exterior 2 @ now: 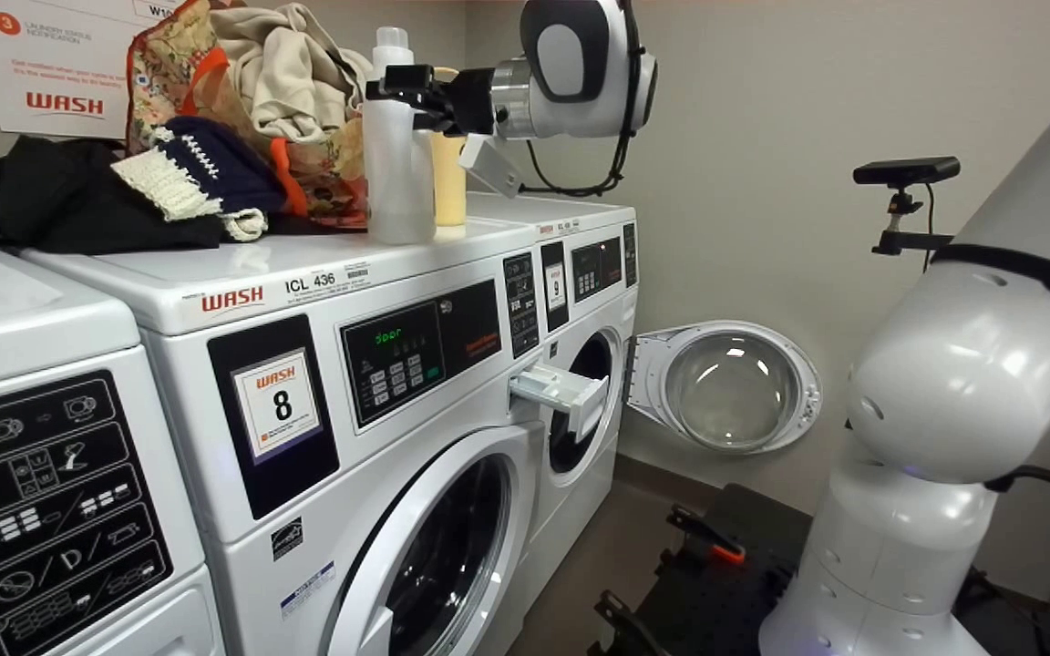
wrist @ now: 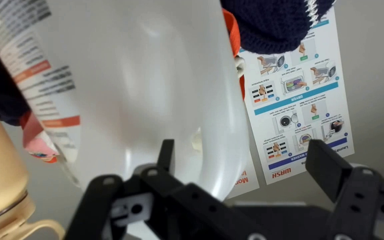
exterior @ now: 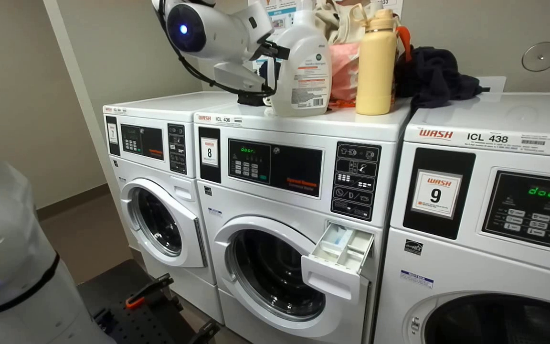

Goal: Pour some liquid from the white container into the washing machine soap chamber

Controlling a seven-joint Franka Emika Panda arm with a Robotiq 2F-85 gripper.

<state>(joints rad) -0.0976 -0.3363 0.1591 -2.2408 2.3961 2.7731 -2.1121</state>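
The white container (exterior: 306,71) is a translucent jug with a pale label. It stands upright on top of the washing machine (exterior: 275,205) marked 8, and also shows in an exterior view (exterior 2: 390,178). The washing machine soap chamber (exterior: 339,267) is pulled out of the front panel, its divided compartments visible; it also shows in an exterior view (exterior 2: 571,392). My gripper (exterior: 279,61) is at the jug's handle side. In the wrist view the gripper (wrist: 245,158) is open, with the jug's handle (wrist: 225,160) between its fingers. I cannot tell whether one finger is inside the handle opening.
A yellow-tan bottle (exterior: 375,71) stands close beside the jug. A bag of laundry (exterior 2: 329,173) and dark clothes (exterior: 439,76) lie behind. An open round door (exterior 2: 725,387) juts from washer 9. A black platform (exterior: 136,315) with clamps lies below.
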